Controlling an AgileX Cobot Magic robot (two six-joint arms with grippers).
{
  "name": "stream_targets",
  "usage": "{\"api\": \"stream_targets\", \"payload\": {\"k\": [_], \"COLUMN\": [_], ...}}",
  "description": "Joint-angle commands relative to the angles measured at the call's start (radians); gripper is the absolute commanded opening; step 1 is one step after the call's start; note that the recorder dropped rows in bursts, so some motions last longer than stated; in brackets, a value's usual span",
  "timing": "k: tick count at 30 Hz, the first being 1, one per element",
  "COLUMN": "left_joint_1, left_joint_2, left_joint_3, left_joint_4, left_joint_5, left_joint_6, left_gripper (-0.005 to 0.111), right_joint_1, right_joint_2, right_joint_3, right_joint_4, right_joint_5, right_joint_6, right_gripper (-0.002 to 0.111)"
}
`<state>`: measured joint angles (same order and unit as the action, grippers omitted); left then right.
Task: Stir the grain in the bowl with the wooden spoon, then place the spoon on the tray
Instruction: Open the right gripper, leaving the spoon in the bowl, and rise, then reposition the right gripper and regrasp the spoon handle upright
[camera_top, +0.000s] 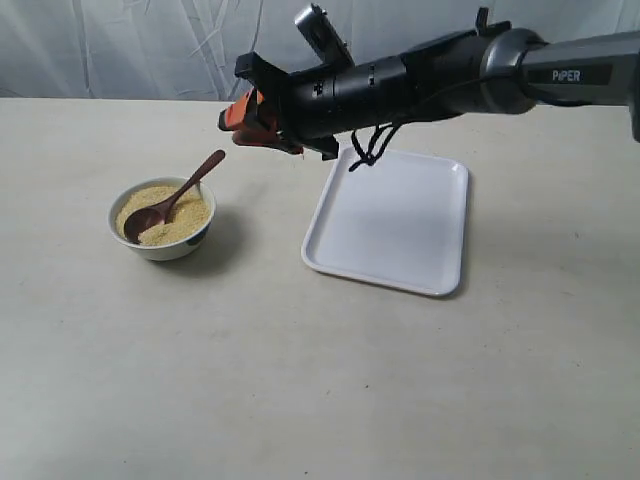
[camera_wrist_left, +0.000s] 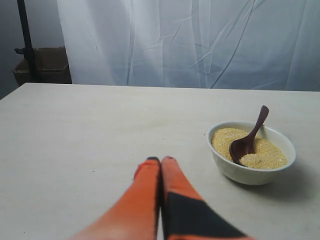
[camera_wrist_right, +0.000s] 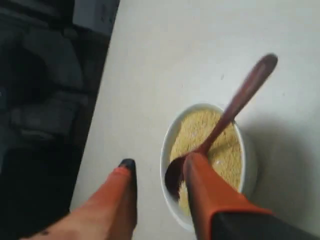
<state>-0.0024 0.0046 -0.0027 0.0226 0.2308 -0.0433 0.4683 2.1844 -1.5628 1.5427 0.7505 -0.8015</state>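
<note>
The white bowl (camera_top: 160, 246) holds pale yellow grain (camera_top: 190, 222), and the dark wooden spoon (camera_top: 172, 200) lies with its scoop in the grain and its handle leaning over the rim. My right gripper (camera_top: 240, 118) hovers open above and behind the bowl, holding nothing. In the right wrist view the right gripper (camera_wrist_right: 159, 165) has its fingers spread over the bowl (camera_wrist_right: 248, 155) and the spoon (camera_wrist_right: 235, 105). The white tray (camera_top: 395, 220) lies to the right of the bowl. My left gripper (camera_wrist_left: 161, 160) is shut and empty, well above the table, with the bowl (camera_wrist_left: 250, 172) ahead of it to one side.
A pale curtain (camera_top: 150, 45) hangs behind the beige table (camera_top: 300, 390). In the left wrist view a cardboard box (camera_wrist_left: 45, 65) and a dark pole (camera_wrist_left: 27, 42) stand beyond the table's edge. The right arm (camera_top: 450, 75) stretches over the tray's far side.
</note>
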Motion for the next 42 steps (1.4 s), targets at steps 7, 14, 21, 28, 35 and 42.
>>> {"api": "stream_targets", "payload": {"k": [7, 14, 21, 28, 35, 42], "left_joint_1": [-0.001, -0.001, -0.001, -0.001, -0.001, -0.001], "left_joint_2": [-0.005, -0.005, -0.005, -0.005, -0.005, -0.005], "left_joint_3": [0.003, 0.003, 0.003, 0.003, 0.003, 0.003], "left_joint_4": [0.000, 0.000, 0.000, 0.000, 0.002, 0.002], "left_joint_5": [-0.007, -0.007, -0.007, -0.007, -0.007, -0.007], "left_joint_6": [0.000, 0.000, 0.000, 0.000, 0.000, 0.000], "left_gripper": [0.000, 0.000, 0.000, 0.000, 0.000, 0.000], "right_joint_1": [0.069, 0.069, 0.142, 0.261, 0.309, 0.299], "right_joint_2": [0.090, 0.082, -0.036, -0.138, -0.144, -0.115], "right_joint_3": [0.097, 0.089, 0.091, 0.091, 0.088, -0.005], "right_joint_4": [0.202, 0.202, 0.202, 0.179, -0.165, -0.666], "right_joint_5": [-0.221, -0.240, -0.508, -1.104, -0.998, -0.535], "right_joint_6": [-0.166, -0.118, -0.199, -0.417, -0.199, 0.149], "right_gripper": [0.035, 0.050, 0.050, 0.050, 0.050, 0.048]}}
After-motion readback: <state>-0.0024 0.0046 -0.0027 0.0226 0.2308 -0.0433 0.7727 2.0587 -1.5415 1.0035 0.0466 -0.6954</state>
